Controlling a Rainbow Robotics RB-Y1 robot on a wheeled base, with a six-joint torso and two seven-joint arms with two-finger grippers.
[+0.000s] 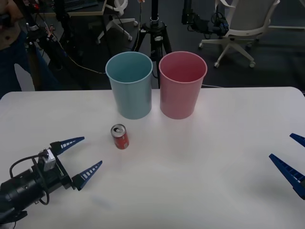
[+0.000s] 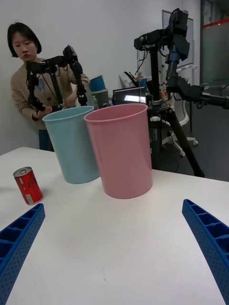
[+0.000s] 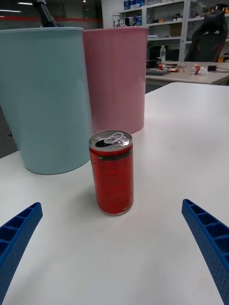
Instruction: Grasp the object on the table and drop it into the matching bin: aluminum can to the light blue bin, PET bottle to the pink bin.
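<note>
Our left gripper [image 1: 81,158] gapes wide and empty, near the small red aluminum can [image 1: 120,137], which stands upright before the tall light blue plastic bin [image 1: 129,86]. Grasp and drop remain. Our right gripper [image 1: 290,160], also open, idles well away.

The right gripper [image 2: 114,252] is low over the white table [image 2: 119,248], and its two blue fingers [image 2: 19,238] are spread wide apart with nothing between them. Far ahead of it stand two tall bins, close side by side. The pink bin [image 2: 121,150] is nearer to the gripper. The light blue bin [image 2: 71,143] is just beyond it. A small red can [image 2: 27,185] stands upright by itself near the light blue bin, not touching it.
</note>
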